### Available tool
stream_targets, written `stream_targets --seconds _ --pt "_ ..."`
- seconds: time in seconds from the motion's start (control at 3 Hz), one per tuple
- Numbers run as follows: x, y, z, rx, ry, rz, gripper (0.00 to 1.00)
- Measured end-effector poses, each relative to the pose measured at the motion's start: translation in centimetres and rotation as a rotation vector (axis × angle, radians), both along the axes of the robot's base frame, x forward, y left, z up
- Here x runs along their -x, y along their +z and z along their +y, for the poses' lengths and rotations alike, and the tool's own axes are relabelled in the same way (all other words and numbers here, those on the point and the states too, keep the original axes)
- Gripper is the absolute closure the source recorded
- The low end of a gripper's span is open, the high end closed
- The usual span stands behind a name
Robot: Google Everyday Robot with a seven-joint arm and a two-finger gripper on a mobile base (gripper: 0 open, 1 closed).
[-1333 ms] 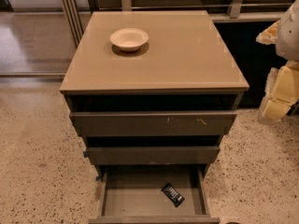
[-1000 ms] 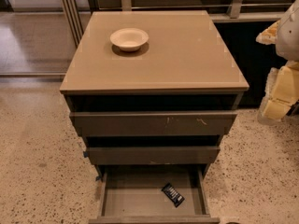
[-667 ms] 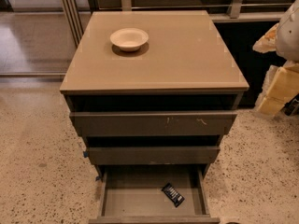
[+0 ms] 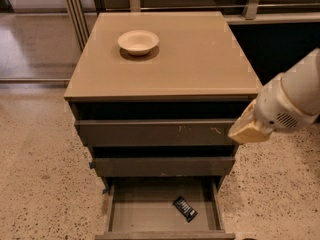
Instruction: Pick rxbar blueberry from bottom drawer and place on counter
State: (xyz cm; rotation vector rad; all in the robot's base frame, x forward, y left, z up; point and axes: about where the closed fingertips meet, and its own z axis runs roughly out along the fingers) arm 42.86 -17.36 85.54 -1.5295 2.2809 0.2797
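Note:
The rxbar blueberry [image 4: 185,208], a small dark bar, lies flat on the floor of the open bottom drawer [image 4: 145,216], toward its right side. The tan counter [image 4: 195,59] tops the cabinet. My gripper [image 4: 247,130] comes in from the right on a white arm, level with the upper drawer fronts, well above and to the right of the bar. Nothing shows in it.
A cream bowl [image 4: 138,41] sits on the counter's back left. Two narrower drawers [image 4: 160,134] above the bottom one stand slightly out. Speckled floor surrounds the cabinet; a glass partition [image 4: 35,34] is at the left and a dark shelf at the right rear.
My arm has swung in from the right edge, down and left toward the cabinet front. The bar, drawers and bowl have not moved.

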Motion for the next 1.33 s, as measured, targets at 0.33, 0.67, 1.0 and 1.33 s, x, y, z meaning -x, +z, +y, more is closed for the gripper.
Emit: stream_targets --seconds 0.33,0.67,1.0,1.33 --pt "1.0 -10.6 2.8 -0.184 -0.023 0.115 0.97" --pt "-0.1 -13.3 3.0 -0.212 -0.057 0.108 1.0" --pt "-0.2 -17.3 2.9 -0.176 -0.077 0.107 1.0" --pt "2.1 -28.8 2.5 -0.114 -0.096 0.191 1.0"
